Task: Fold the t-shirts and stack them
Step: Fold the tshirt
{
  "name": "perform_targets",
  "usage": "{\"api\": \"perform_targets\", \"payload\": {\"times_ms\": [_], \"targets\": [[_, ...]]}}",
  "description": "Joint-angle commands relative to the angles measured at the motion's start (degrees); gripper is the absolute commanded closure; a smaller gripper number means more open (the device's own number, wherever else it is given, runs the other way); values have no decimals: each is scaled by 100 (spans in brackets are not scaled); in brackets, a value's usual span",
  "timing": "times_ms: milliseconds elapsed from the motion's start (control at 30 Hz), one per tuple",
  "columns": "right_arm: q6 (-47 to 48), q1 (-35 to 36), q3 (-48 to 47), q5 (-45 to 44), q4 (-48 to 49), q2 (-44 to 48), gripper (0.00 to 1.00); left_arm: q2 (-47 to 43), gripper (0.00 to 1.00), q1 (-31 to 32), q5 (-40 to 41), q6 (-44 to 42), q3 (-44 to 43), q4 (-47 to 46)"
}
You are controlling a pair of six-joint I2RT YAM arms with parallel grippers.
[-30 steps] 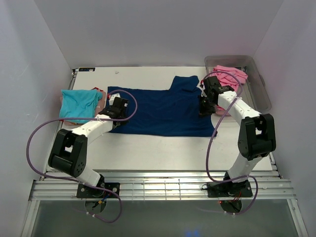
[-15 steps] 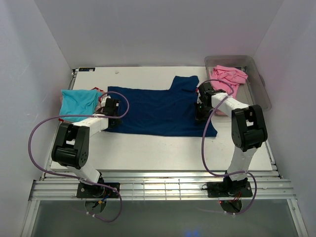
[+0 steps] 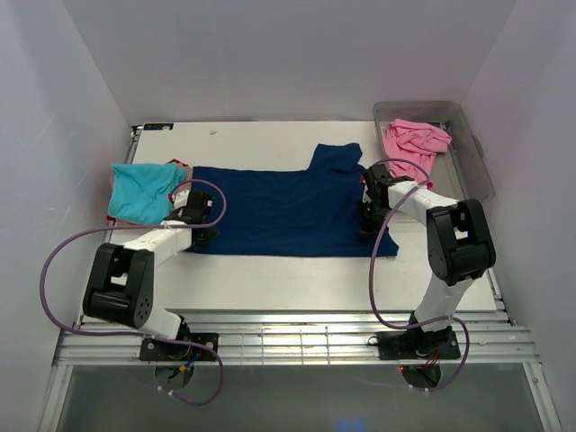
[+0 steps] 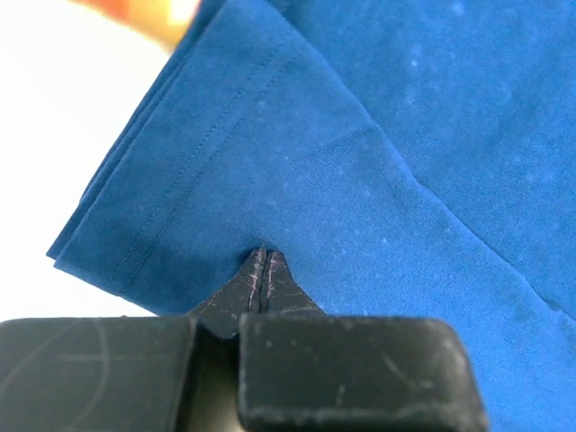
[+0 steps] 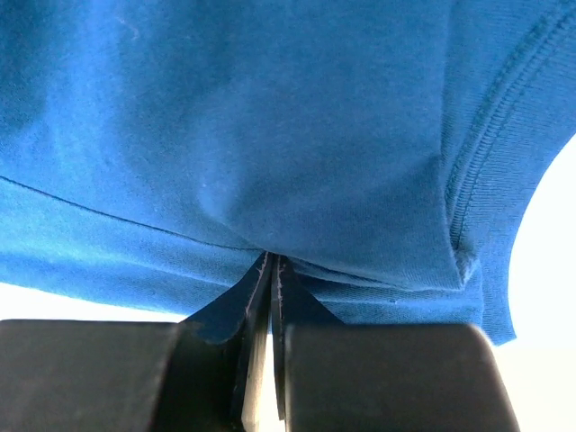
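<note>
Top view: navy t-shirt [image 3: 288,202] lies spread flat across mid table [image 3: 270,270], long side running L-R, w/ one part jutting toward the far edge near its R end. Turquoise t-shirt [image 3: 142,191] sits folded at the table's L edge, just beside the navy one's L end. Pink t-shirt [image 3: 414,142] is bunched in the clear tub [image 3: 477,171] at the far R corner. L gripper [image 3: 198,217] is low on the navy shirt's L end, R gripper [image 3: 370,212] low on its R end; jaw gap not readable from up here

Left wrist: L gripper [image 4: 263,266] jaws pressed together, pinching a bit of navy t-shirt [image 4: 360,162]; cloth puckers at the tips. Stitched hem [image 4: 193,153] runs diagonally, layers stacked at the edge, white table [image 4: 54,135] beyond

Right wrist: R gripper [image 5: 272,270] jaws pressed together on a fold of navy t-shirt [image 5: 252,117]; ribbed collar band [image 5: 490,135] on the R, white table [image 5: 549,270] past it
</note>
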State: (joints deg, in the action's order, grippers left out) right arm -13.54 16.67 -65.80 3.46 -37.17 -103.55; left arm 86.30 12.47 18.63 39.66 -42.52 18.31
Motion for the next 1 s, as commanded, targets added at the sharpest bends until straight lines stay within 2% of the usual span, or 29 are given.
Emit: {"api": "perform_targets", "payload": {"times_ms": [0, 567, 633, 733, 833, 867, 900, 933, 967], "targets": [[-43, 21, 427, -241, -274, 202, 92, -315, 100, -43, 0, 437, 306, 964], [-184, 91, 1377, -136, -580, 1187, 92, -1633, 100, -43, -387, 930, 939, 1852], [-175, 91, 1237, -153, -695, 1284, 92, -1879, 100, -34, -430, 903, 730, 1913], [-140, 91, 544, -232, -1020, 1372, 92, -2073, 100, -43, -466, 763, 273, 1914], [-96, 100, -492, -355, -1345, 1241, 89, -1942, 100, -34, -510, 228, -536, 1573], [-70, 91, -765, -564, -1398, 1171, 86, -1724, 94, -43, -623, 26, -720, 1432], [-26, 91, -1264, -610, -1442, 987, 79, -1574, 80, -34, -650, -402, -1088, 1291], [9, 91, -1486, -645, -1451, 890, 76, -1425, 65, -43, -624, -572, -1257, 1072], [96, 83, -1688, -715, -1451, 767, 70, -1058, 41, -43, -459, -713, -1415, 992]]}}
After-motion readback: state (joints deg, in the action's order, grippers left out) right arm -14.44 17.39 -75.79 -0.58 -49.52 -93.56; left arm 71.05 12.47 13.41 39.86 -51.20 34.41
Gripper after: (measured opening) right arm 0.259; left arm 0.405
